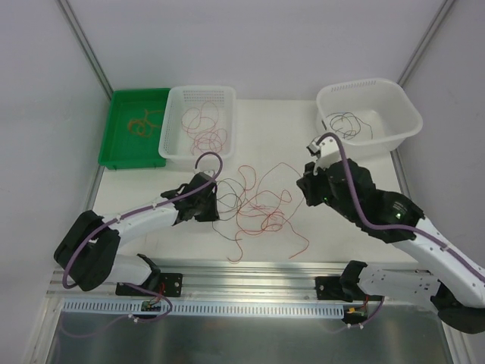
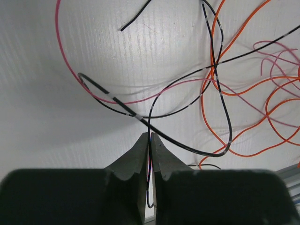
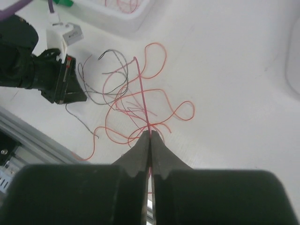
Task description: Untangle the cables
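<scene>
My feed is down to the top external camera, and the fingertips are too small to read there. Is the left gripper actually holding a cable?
Observer: Yes. In the left wrist view the left gripper is shut on a black cable.
Operator: And the right one?
Observer: The right gripper is shut on a red cable, which runs in a slack arch away from it.
Operator: Is the black one free of the others near the grip?
Observer: No. A pink cable crosses over it just beyond the left gripper.
</scene>
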You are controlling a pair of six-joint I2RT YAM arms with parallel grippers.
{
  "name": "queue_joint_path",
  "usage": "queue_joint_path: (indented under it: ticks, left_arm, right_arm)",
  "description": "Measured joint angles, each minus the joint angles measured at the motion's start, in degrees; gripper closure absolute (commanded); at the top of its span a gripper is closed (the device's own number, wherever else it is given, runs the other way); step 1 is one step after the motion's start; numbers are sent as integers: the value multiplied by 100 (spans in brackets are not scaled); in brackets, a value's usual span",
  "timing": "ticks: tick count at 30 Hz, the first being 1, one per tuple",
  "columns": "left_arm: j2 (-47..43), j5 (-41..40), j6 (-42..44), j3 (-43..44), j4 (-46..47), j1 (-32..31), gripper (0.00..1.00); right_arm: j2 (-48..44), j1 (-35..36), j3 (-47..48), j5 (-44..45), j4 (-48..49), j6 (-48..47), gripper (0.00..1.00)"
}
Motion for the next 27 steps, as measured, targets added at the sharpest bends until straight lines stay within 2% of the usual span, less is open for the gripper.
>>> queue_joint_path:
  ticks: [6, 10, 15, 19, 23, 26, 27]
  left_arm:
    - [79, -136, 2, -24, 13, 0, 100]
    - [177, -186, 0, -74, 22, 0, 100]
    - [334, -295, 0, -85, 24, 0, 100]
    - [345, -299, 0, -85, 39, 0, 94]
    - [164, -280, 15, -90, 2, 0, 75]
    - [-332, -232, 52, -98, -50, 0, 53]
    - [-518, -201, 59, -98, -50, 0, 38]
  right_arm:
    - [-267, -118, 933, 608, -632, -398, 99]
    - [-219, -120, 1947, 763, -857, -748, 99]
    - [-162, -120, 3161, 859, -815, -1156, 99]
    - [-260, -122, 3429, 837, -581, -1309, 99]
    - [-269, -122, 3211, 839, -466, -1331, 99]
    - [-234, -122, 2776, 811, -437, -1279, 99]
    - [-199, -122, 2601, 785, -426, -1231, 99]
